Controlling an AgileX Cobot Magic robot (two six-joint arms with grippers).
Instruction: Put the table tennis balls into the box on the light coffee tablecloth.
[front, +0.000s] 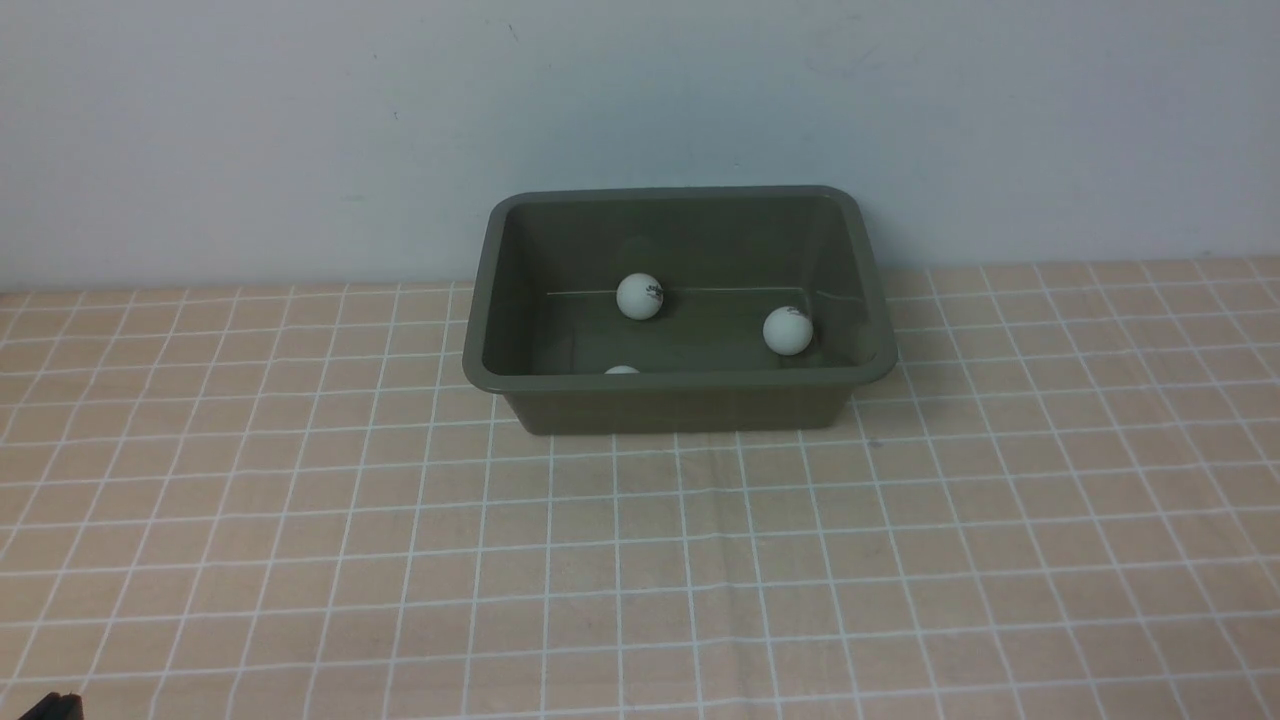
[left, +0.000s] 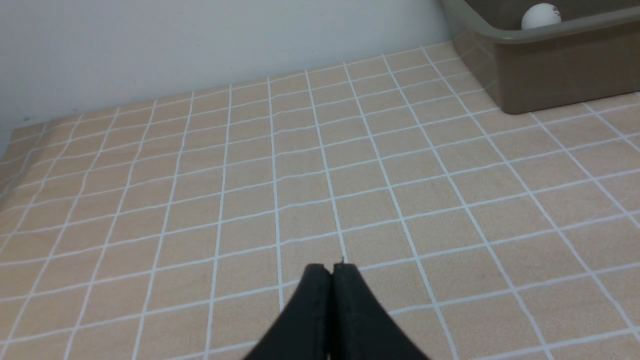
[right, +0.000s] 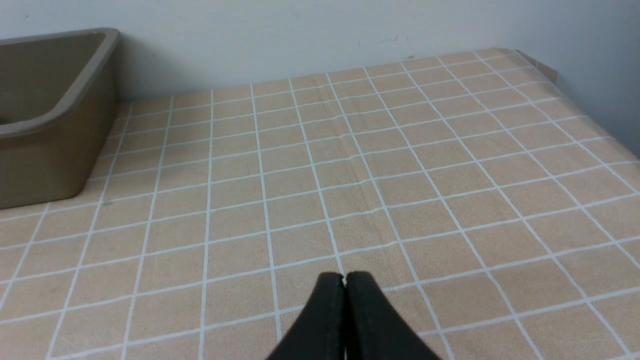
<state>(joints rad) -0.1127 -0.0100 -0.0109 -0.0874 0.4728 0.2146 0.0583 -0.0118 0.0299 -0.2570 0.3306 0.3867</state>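
Observation:
The olive-green box (front: 520, 280) stands on the light coffee tablecloth (front: 640, 560) near the back wall. Three white table tennis balls lie inside it: one (front: 639, 296) near the middle, one (front: 788, 330) at the right, one (front: 621, 370) mostly hidden behind the near rim. In the left wrist view the box (left: 560, 75) and one ball (left: 541, 16) show. In the right wrist view the box (right: 45, 145) shows. My left gripper (left: 331, 270) is shut and empty, over bare cloth. My right gripper (right: 344, 278) is shut and empty, over bare cloth.
A pale wall (front: 640, 100) rises right behind the box. The cloth's right edge and corner (right: 545, 70) show in the right wrist view. A dark bit of the left arm (front: 50, 706) sits at the front view's bottom left corner.

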